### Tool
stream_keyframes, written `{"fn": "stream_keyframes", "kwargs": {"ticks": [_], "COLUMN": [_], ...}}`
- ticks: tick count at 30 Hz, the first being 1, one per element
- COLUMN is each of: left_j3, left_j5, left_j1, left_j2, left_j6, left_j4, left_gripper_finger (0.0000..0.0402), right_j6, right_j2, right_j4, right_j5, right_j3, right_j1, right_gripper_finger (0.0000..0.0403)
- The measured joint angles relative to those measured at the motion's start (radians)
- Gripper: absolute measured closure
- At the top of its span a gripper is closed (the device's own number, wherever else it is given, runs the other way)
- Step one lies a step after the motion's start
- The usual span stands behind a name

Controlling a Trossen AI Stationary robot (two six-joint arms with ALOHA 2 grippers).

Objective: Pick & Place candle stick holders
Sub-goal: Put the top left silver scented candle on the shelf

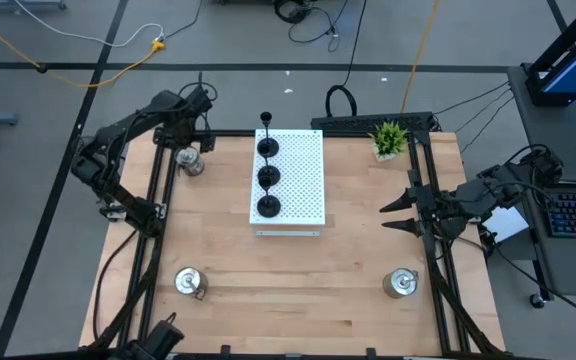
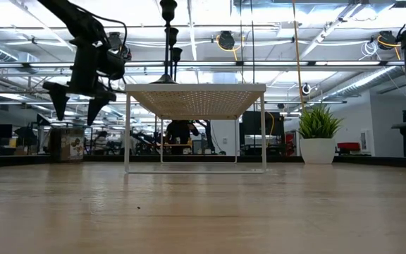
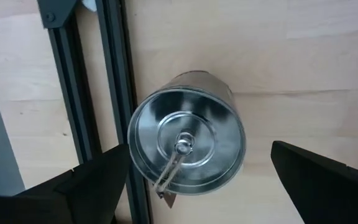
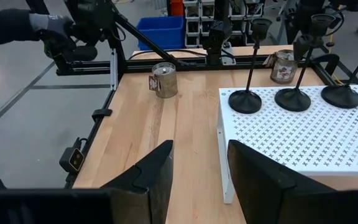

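3 black holders on board; L gripper prob. over silver holder.

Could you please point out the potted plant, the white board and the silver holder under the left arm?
Plant (image 1: 390, 137), high view, on its green leaves.
White board (image 1: 303, 180), high view, on a bare stretch of its perforated top.
Silver holder (image 3: 185, 149), left wrist view, on its round top.
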Motion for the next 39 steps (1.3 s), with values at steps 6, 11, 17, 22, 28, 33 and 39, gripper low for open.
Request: {"fn": "stream_keyframes", "kwargs": {"ticks": [6, 11, 17, 22, 28, 33, 39], "left_j3": [-0.011, -0.011, -0.011, -0.027, -0.049, -0.062, -0.085], "left_j5": [-0.023, -0.026, -0.028, -0.058, -0.094, -0.100, -0.117], "left_j1": [-0.001, -0.001, -0.001, -0.007, -0.029, -0.030, -0.048], "left_j2": [0.000, 0.000, 0.000, 0.000, 0.000, 0.000, 0.000], "left_j6": [-0.033, -0.050, -0.078, -0.107, -0.096, -0.094, -0.109], "left_j4": [0.020, 0.025, 0.035, 0.058, 0.065, 0.065, 0.080], "left_gripper_finger": [0.0006, 0.0007, 0.0006, 0.0003, 0.0004, 0.0004, 0.0004], "right_j6": [0.000, 0.015, 0.019, 0.019, 0.028, 0.048, 0.072], "right_j2": [0.000, 0.000, 0.000, 0.000, 0.000, 0.000, 0.001], "right_j4": [0.000, 0.000, 0.000, 0.000, 0.000, 0.000, 0.000], "right_j5": [0.000, -0.001, -0.001, -0.002, -0.004, -0.040, -0.057], "right_j3": [0.000, 0.000, 0.000, 0.000, 0.000, 0.000, 0.000], "right_j1": [0.000, 0.000, 0.000, 0.000, 0.000, 0.000, 0.001], "right_gripper_finger": [0.0259, 0.0259, 0.0259, 0.0259, 0.0259, 0.0259, 0.0259]}}
